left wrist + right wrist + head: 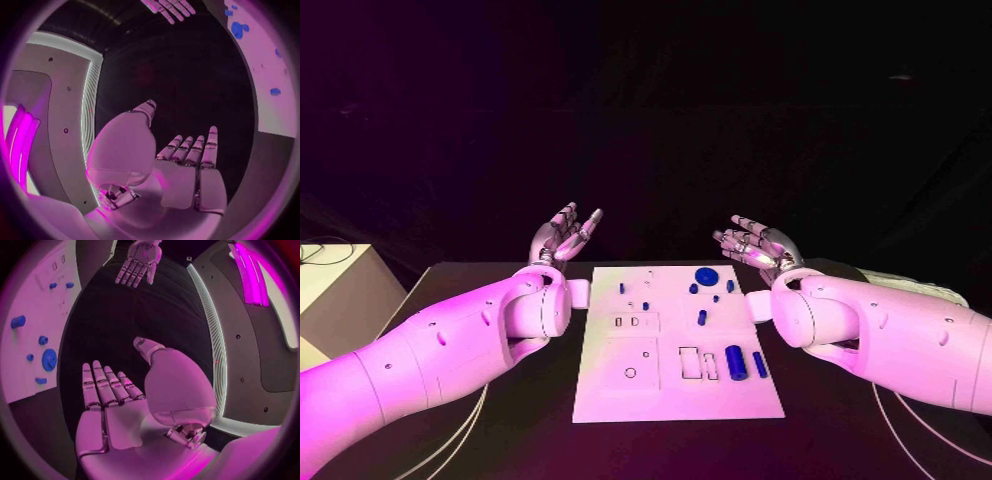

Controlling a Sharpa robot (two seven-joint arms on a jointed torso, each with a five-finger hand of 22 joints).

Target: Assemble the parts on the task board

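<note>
The white task board (668, 390) lies in the middle of the black table. Several blue parts lie on it: a round disc (707, 275) near its far edge, small pieces (702, 317) below that, and a thick cylinder (736, 361) beside a thin bar (760, 364) at the near right. My left hand (563, 235) is raised beyond the board's far left corner, fingers apart, holding nothing. My right hand (757, 243) is raised beyond the far right corner, likewise empty. The left wrist view shows the open palm (187, 175) with the board (265, 70) to one side; the right wrist view shows the empty palm (109, 410) and the board (37, 320).
A pale box (336, 290) stands at the table's left edge. Cables (459, 430) run along the near left of the table. Empty slots and outlines (689, 362) mark the near half of the board.
</note>
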